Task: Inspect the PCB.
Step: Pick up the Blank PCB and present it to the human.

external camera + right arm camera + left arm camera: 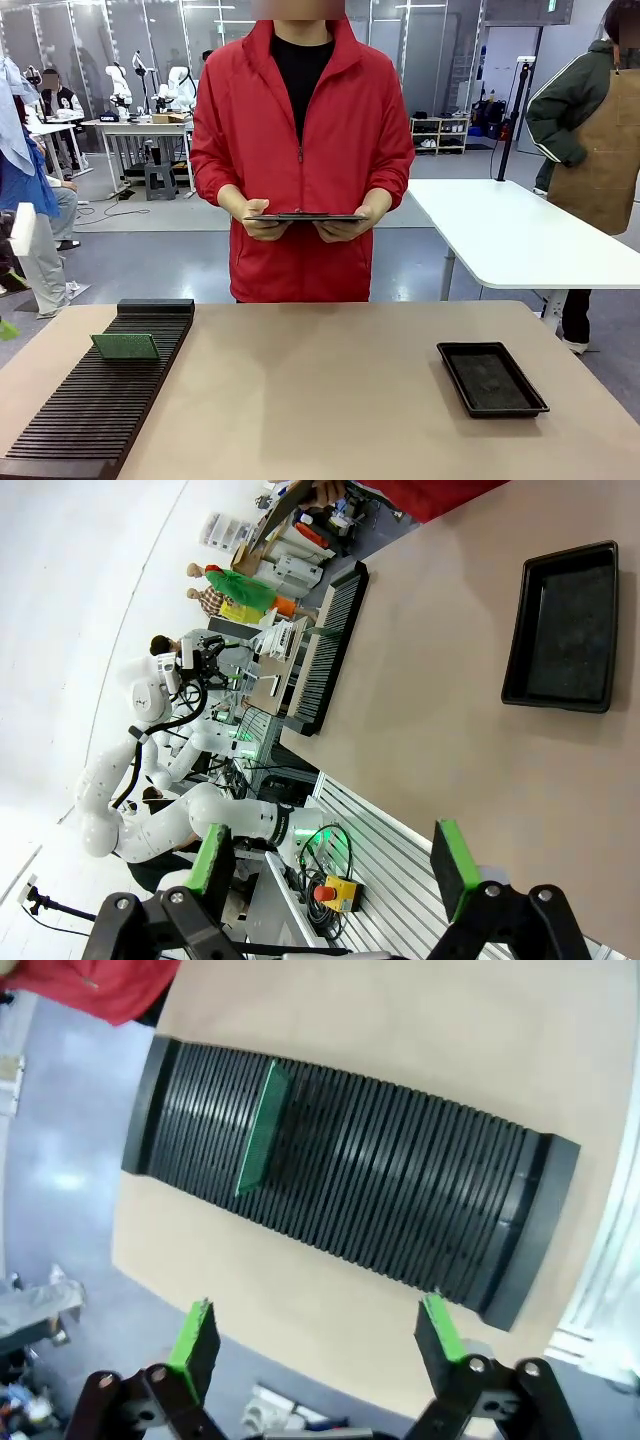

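Green PCB (125, 346) standing on its edge in a slot of the long black rack (90, 410), on the left side of the tabletop (320, 400), toward the rack's far end. Nothing touching it.

Left pincer (316, 1310) wide apart and holding nothing, hanging high to the left of the rack, with the PCB well ahead of its green pads (197, 1332). Right pincer (332, 835) wide apart too, nothing in it, up in the air and well apart from the black tray (476, 345) on the right side of the tabletop. Nothing to be seen in the tray.

Person in a red jacket (300, 150) at the far side, both hands (262, 222) under a flat dark board (305, 217) held level. Seen from the edge, so hard to tell what it is.

By the look of it, right at the start of the job. PCB not yet picked up, not yet shown to anyone, not yet looked over. All left to do: come down over the PCB, pinch it by its top edge, lift it out of the slot, and hold it up or hand it across for a good look. After that, likely put it down somewhere, maybe in the tray, though no way to be sure.
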### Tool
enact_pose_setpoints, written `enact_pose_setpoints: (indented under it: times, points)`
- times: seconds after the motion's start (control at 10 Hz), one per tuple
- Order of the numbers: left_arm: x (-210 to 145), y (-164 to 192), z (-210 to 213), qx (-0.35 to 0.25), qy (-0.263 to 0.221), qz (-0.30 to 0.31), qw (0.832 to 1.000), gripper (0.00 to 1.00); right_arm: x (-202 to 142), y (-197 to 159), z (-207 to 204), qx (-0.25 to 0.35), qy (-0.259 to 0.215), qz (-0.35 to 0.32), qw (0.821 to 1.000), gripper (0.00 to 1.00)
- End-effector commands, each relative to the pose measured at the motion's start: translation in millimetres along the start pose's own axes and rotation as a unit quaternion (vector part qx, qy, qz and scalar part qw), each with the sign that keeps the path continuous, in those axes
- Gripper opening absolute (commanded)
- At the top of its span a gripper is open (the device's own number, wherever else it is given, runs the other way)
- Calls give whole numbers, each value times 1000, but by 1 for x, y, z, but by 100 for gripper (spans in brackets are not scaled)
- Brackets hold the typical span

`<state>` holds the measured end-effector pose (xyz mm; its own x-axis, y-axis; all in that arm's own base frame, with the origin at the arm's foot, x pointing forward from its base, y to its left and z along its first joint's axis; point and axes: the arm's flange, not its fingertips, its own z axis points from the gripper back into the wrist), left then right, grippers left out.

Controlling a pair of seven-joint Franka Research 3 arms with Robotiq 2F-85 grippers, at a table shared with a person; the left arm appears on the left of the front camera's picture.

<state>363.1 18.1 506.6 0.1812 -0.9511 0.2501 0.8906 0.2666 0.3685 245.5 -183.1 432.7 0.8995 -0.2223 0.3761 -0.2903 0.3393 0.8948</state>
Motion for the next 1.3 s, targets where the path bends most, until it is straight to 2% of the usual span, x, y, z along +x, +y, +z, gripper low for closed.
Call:
enact_pose_setpoints:
  times: [0.0, 0.1, 0.4, 0.7, 0.9, 1.2]
  points:
    - [12, 23, -34, 17, 13, -52, 998, 100, 0, 0, 1, 5, -3, 3, 1000, 100]
    - [18, 30, -45, 8, 15, -61, 998, 100, 0, 0, 1, 5, -3, 3, 1000, 100]
    - [29, 49, -80, 18, 64, -74, 995, 100, 0, 0, 1, 5, -3, 3, 1000, 100]
    - [38, 70, -110, -18, 57, -89, 994, 100, 0, 0, 1, 5, -3, 3, 1000, 100]
    - [38, 73, -135, -14, 78, -81, 994, 100, 0, 0, 1, 5, -3, 3, 1000, 100]
    - [35, 69, -169, -6, 87, -100, 991, 100, 0, 0, 1, 5, -3, 3, 1000, 100]
